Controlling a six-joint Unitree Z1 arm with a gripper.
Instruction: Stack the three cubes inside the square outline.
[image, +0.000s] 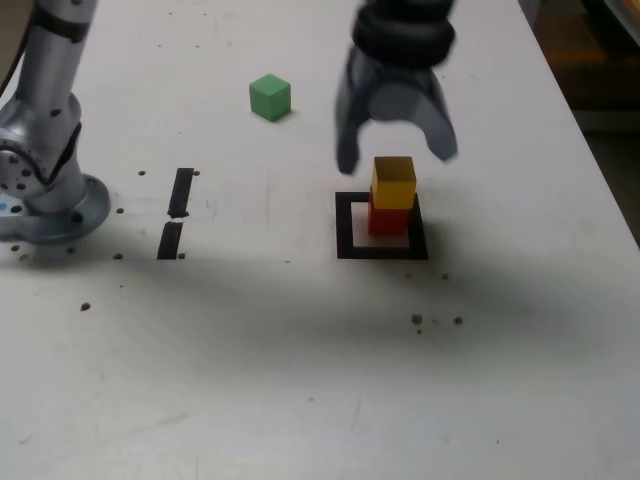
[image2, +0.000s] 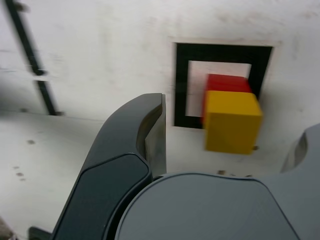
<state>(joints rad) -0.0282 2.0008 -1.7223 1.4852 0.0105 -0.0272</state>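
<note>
Whitish tabletop (image: 220, 380), scattered with dark specks, fills most of the exterior view, its edge giving way to a dim brown background (image: 610, 80) at 2 o'clock. The metallic arm base (image: 60, 205) stands at 9 o'clock. Reading the clock from the square outline (image: 345, 235), two short black strips (image: 181, 192) lie at 9 o'clock, end to end between it and the base. The green cube (image: 270, 98) sits alone on the table between 10 and 11 o'clock, well apart from the outline. Within the outline stands the red cube (image: 388, 222), with the yellow cube (image: 394, 183) on top of it. The gripper (image: 396, 157) hangs above the stack, blurred, its jaws spread wide and nothing held between them.

Through the wrist view, the open fingers (image2: 156, 125) stand well apart, with the yellow cube between them in the picture but gripped by neither. Part of the red cube shows behind the yellow one, and together they hide a corner of the black border. The two strips lie beyond one finger, the dark specks scattered near them. Between the strips and the outline the tabletop carries only faint smudges.
</note>
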